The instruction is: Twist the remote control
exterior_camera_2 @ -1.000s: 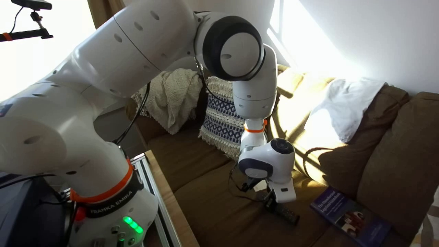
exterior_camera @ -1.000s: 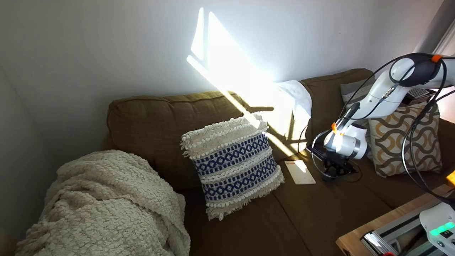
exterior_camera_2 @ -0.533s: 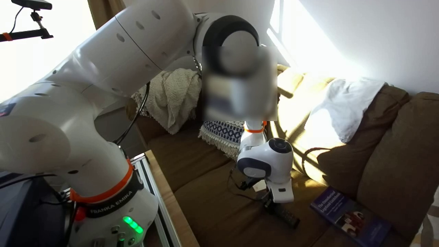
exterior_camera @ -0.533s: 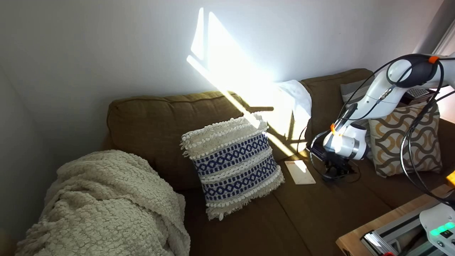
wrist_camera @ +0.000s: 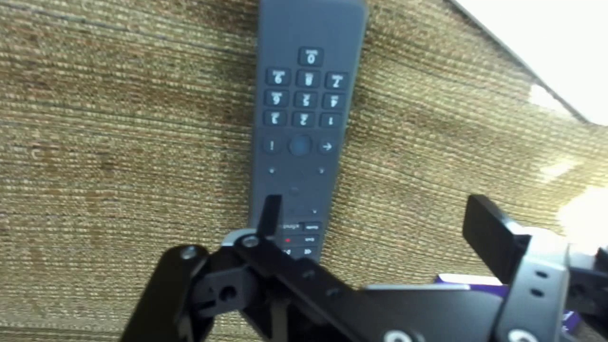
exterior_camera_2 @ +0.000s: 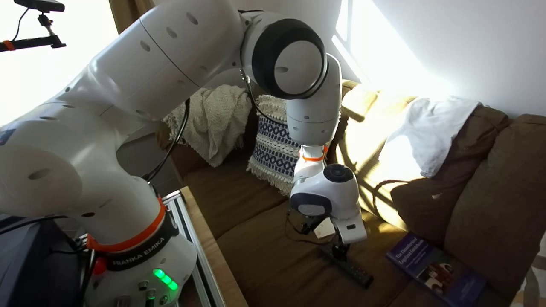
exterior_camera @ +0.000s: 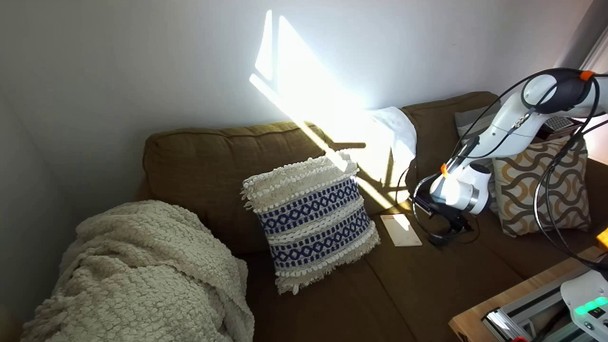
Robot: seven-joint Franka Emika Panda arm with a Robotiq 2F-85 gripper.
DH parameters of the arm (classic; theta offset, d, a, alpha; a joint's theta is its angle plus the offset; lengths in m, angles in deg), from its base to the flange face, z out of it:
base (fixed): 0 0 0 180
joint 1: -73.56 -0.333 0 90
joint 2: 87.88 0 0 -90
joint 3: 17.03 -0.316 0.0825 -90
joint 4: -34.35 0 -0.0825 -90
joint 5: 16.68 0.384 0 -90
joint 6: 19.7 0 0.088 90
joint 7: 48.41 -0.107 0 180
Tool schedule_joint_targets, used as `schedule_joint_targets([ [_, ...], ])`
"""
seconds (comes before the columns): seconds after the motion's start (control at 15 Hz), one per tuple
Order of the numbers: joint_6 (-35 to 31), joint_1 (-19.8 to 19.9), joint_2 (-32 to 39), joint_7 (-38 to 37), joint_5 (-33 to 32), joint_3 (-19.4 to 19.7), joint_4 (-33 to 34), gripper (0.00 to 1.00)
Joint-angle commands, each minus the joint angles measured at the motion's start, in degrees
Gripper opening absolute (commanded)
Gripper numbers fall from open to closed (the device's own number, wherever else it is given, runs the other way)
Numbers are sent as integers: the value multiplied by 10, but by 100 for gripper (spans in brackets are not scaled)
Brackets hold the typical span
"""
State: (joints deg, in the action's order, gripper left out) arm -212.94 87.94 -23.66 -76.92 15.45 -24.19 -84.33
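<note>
The remote control [wrist_camera: 304, 109] lies flat on the brown couch seat, dark and slim, its number keys facing up and upside down in the wrist view. My gripper [wrist_camera: 375, 213] is spread wide above the remote's lower end. One finger [wrist_camera: 271, 209] overlaps the keys in that view, while the opposite finger [wrist_camera: 489, 232] is over bare fabric to the right. Nothing sits between them. In an exterior view the remote control [exterior_camera_2: 352, 269] sticks out beneath the gripper [exterior_camera_2: 340, 252], which hides part of it. Whether the finger touches the remote, I cannot tell.
A blue book [exterior_camera_2: 437, 270] lies to one side, near the back cushions. A pale card [exterior_camera: 401, 230] is on the seat close to the gripper. A blue-and-white cushion [exterior_camera: 318, 228], a patterned pillow [exterior_camera: 541, 190] and a fluffy blanket [exterior_camera: 152, 270] are farther off.
My gripper has opened and lifted slightly, with the wrist tilting a little. The remote stays on the seat in nearly the same place, more of it now showing.
</note>
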Motion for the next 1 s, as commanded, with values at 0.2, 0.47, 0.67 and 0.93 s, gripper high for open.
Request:
schedule_joint_targets([
  [0.2,44,126,-81,119,-162,-52,-98,100],
  [0.47,145,166,-134,197,-216,-46,-126,100],
  [0.67,238,149,-176,255,-227,-15,-133,100],
  [0.93,341,83,-221,308,-249,51,-133,100],
])
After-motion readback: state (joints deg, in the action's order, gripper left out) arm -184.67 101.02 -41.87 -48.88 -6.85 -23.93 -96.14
